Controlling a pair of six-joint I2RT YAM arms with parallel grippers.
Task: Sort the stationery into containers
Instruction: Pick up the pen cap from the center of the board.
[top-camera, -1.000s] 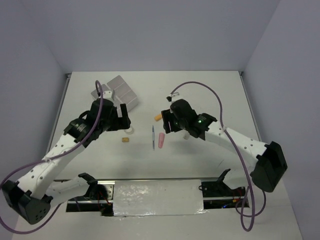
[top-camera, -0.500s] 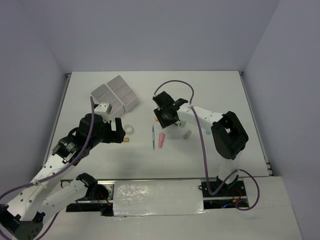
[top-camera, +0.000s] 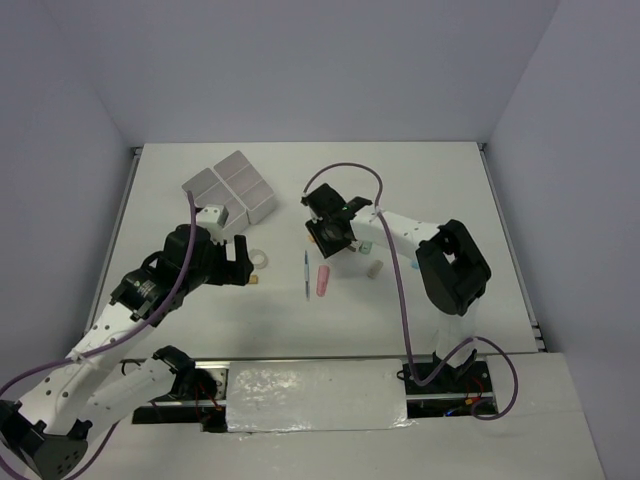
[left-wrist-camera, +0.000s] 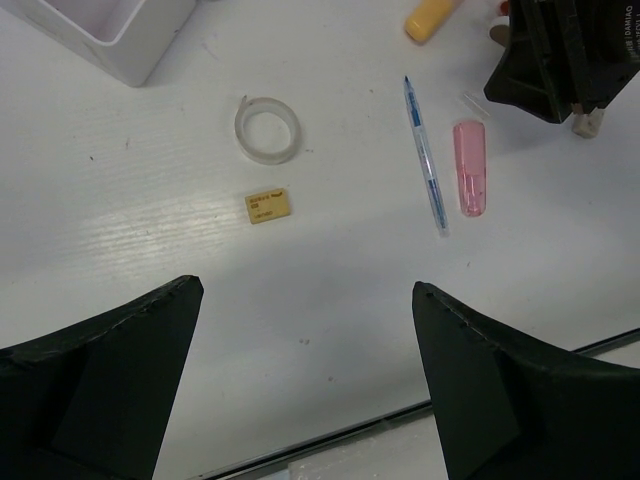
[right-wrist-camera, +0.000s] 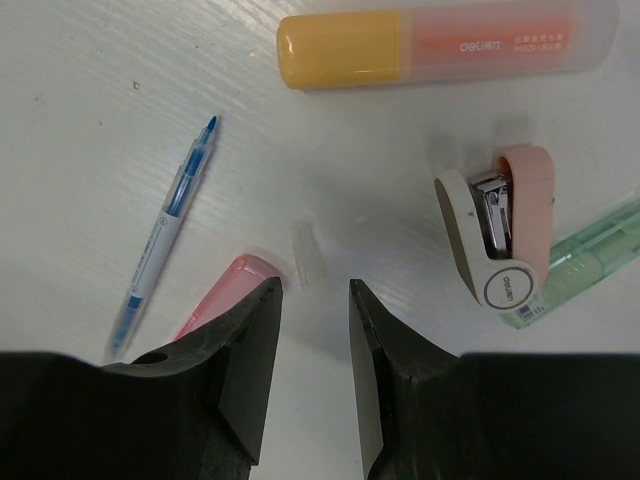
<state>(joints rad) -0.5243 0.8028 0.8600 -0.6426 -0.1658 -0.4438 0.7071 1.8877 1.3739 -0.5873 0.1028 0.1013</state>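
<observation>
Jaws spread wide and empty, the left gripper (left-wrist-camera: 305, 290) hangs over the table (top-camera: 440, 180). In its wrist view a tape ring (left-wrist-camera: 267, 129) and a tan eraser (left-wrist-camera: 268, 206) lie left of centre, with a blue pen (left-wrist-camera: 425, 155) and a pink marker (left-wrist-camera: 470, 180) side by side at right.

The right gripper (right-wrist-camera: 312, 290) sits low, jaws narrowly parted with nothing between them. A small clear sliver (right-wrist-camera: 307, 250) lies just past its tips. An orange marker (right-wrist-camera: 440, 45) crosses the top of that view. A pink-and-white mini stapler (right-wrist-camera: 505, 240) touches a green marker (right-wrist-camera: 590, 260) at right.

The white containers (top-camera: 232, 187) stand upper left in the overhead view.
</observation>
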